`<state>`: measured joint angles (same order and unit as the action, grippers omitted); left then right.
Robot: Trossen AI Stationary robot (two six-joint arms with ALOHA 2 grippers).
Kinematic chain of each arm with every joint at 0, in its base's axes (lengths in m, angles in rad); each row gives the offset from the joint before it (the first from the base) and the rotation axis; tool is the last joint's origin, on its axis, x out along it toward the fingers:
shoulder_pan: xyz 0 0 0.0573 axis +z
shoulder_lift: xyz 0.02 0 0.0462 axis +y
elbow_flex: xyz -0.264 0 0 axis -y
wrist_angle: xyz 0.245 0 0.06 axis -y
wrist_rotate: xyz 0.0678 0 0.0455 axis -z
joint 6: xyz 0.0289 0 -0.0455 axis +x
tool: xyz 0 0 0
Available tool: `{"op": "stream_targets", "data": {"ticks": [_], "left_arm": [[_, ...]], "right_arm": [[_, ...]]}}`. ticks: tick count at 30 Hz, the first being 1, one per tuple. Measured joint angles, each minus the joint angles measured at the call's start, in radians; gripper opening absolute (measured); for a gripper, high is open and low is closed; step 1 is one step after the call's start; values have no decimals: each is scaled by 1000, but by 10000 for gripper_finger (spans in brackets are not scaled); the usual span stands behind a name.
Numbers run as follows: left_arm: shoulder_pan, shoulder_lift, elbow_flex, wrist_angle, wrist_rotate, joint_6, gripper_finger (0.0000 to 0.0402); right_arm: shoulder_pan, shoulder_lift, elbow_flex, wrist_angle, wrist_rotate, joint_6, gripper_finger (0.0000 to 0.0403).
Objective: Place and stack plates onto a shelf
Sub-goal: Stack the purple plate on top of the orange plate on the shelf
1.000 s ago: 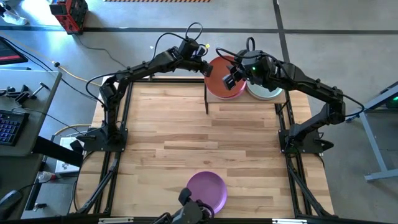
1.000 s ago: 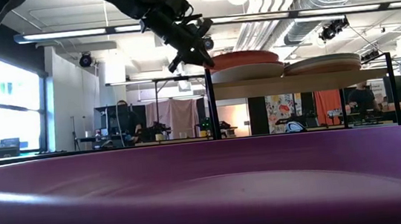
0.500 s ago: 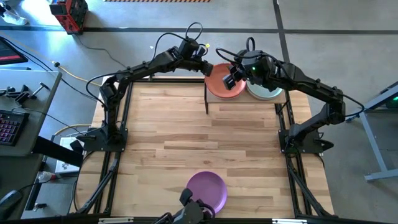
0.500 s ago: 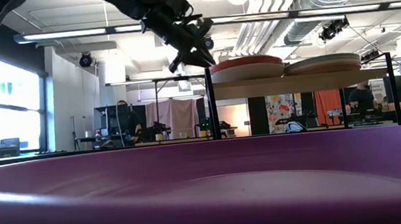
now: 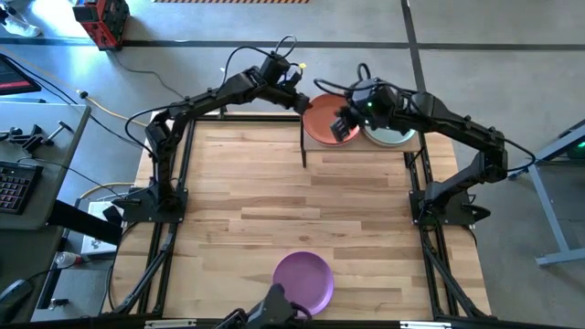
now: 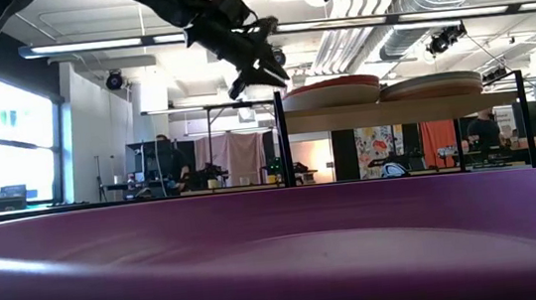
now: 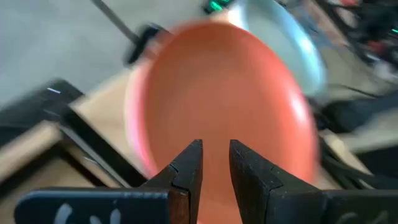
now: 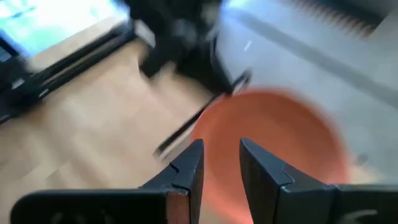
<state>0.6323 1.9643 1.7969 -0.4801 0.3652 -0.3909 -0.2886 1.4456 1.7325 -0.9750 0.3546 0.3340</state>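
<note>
Slatted wooden tabletop [image 5: 274, 192], purple plate [image 5: 304, 280], shelf [image 6: 384, 111] with 2 plate stacks [image 6: 330, 93]

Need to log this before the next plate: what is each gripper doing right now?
Left gripper: open, empty, beside the orange plate on the shelf.
Right gripper: open, empty, above that plate.

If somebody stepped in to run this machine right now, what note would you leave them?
Left tool: open, empty, beside the left stack's rim.
Right tool: open, empty, above the same stack.
Shelf: two stacks of plates; the left stack is topped by the orange plate, the right stack by a pale grey-green plate.
Done: the orange plate lies released on its stack.
Left: the purple plate at the table's near edge needs shelving.
</note>
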Motion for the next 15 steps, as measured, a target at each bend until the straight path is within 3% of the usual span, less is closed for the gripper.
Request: {"op": "stream_targets", "data": {"ticks": [6,15], "left_arm": [[-5,-13,-1,-101,175,18,67],[-95,-78,0,-351,122,143,67]], "right_arm": [[34,0,0,-172,-167,175,83],[193,6,-89,-244,-236,348,83]]}}
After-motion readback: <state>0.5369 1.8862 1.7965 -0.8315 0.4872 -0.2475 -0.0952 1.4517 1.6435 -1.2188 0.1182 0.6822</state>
